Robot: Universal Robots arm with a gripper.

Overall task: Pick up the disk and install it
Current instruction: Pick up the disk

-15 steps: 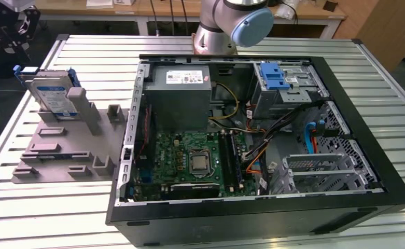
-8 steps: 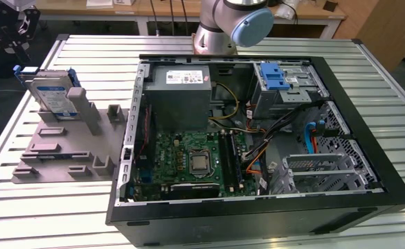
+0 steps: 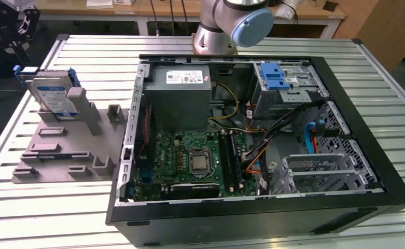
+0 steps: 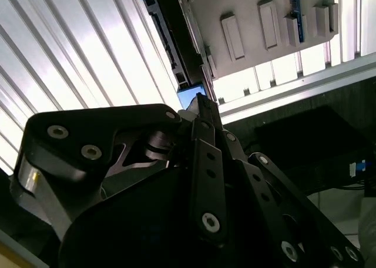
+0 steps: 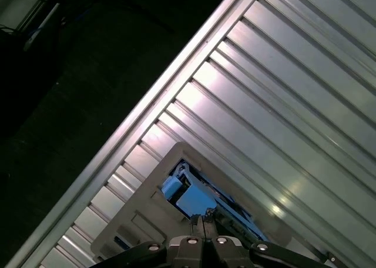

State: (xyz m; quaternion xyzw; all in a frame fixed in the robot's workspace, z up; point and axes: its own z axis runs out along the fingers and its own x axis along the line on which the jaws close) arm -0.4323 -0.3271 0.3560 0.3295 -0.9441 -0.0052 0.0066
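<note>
The disk (image 3: 53,96), silver with a white-and-blue label and a blue carrier frame, stands upright on edge in a slot of the grey holder (image 3: 71,150) on the table, on the exterior view's left. My gripper (image 3: 15,41) hangs above and slightly behind it, apart from it. In both wrist views the gripper (image 5: 200,221) (image 4: 202,100) looks down with its fingers pressed together and nothing between them. The blue top edge of the disk (image 5: 188,200) lies just beyond the fingertips.
An open black computer case (image 3: 257,129) lies on the ribbed metal table (image 3: 36,207), to the holder's right in the exterior view. Inside are a green motherboard (image 3: 192,158), a grey box (image 3: 181,88) and a drive cage with a blue latch (image 3: 275,78). The arm's base (image 3: 223,26) stands behind the case.
</note>
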